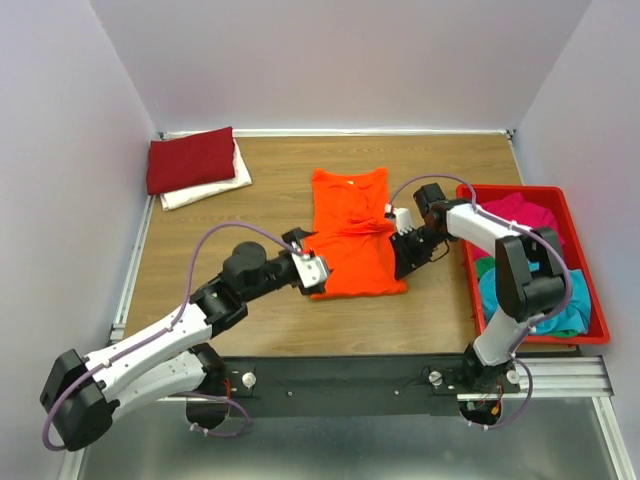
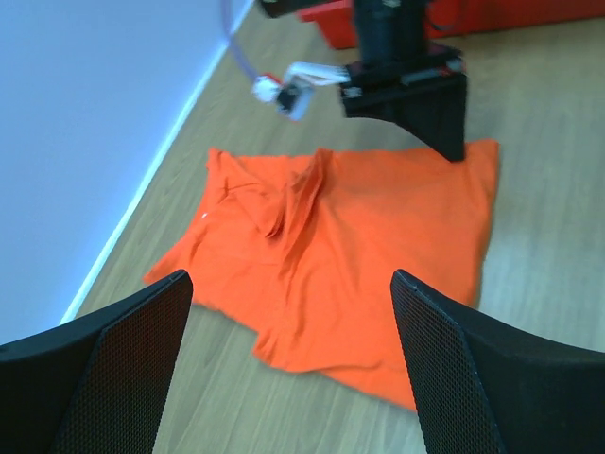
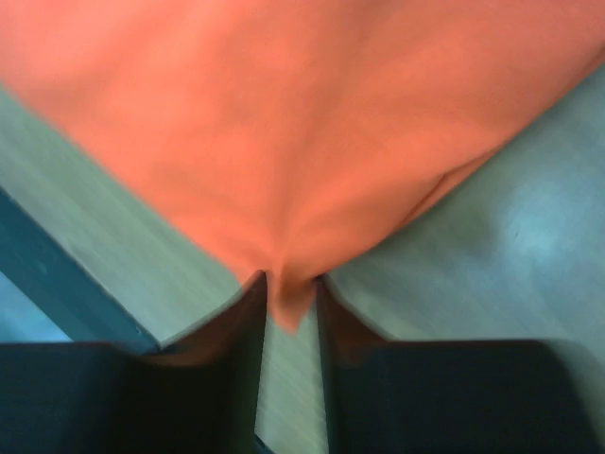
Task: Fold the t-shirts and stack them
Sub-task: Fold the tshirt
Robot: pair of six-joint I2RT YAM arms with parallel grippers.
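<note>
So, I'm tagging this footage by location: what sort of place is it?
Probably a robotics lab cell: bare white walls box in a wooden table, and a left arm and right arm are bolted to its metal rail.

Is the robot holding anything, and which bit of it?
The right gripper pinches a side edge of the bright orange cloth t-shirt between its fingers. The left gripper is open, holding nothing.

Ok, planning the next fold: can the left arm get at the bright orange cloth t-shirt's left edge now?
Probably yes: the left gripper hangs open at the left edge of the orange t-shirt, nothing between them; the right gripper pinches the opposite edge.
</note>
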